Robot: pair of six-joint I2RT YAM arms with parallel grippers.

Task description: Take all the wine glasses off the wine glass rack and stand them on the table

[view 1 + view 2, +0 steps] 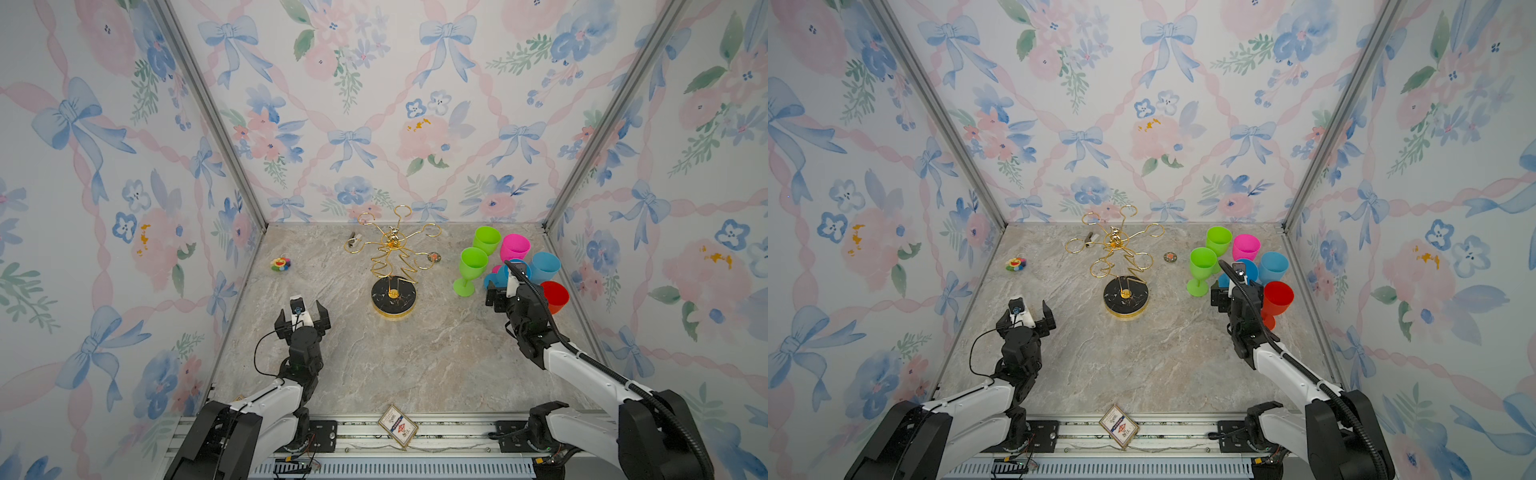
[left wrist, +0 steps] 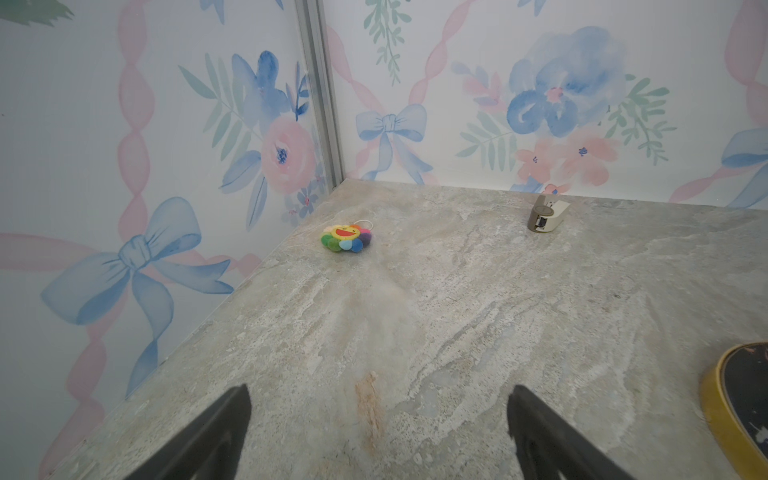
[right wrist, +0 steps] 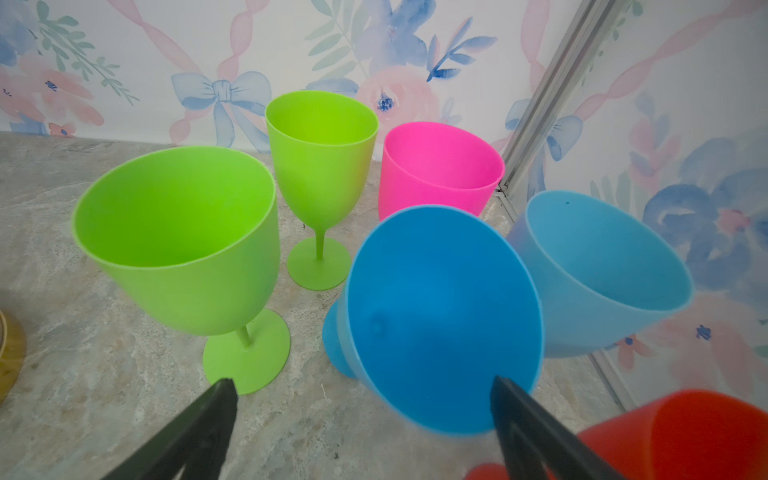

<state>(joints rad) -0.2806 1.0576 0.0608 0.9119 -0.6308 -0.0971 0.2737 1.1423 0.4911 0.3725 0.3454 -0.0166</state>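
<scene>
Top views show the wine glass rack (image 1: 393,301) bare, glasses (image 1: 473,259) on the table (image 1: 415,365); left pincer (image 2: 380,390), right pincer (image 3: 361,384) wide, empty; apparently just begun.

Rainbow plush flower (image 1: 280,263) at ten o'clock on the marble table (image 1: 415,365); small beige plastic device (image 2: 546,214) at eleven o'clock.

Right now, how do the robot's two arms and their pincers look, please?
Both arms have white links and black joints. The left arm carries a thin black cable; the right arm a ribbed black hose. The left pincer and right pincer have black fingers tapering to the tip.
</scene>
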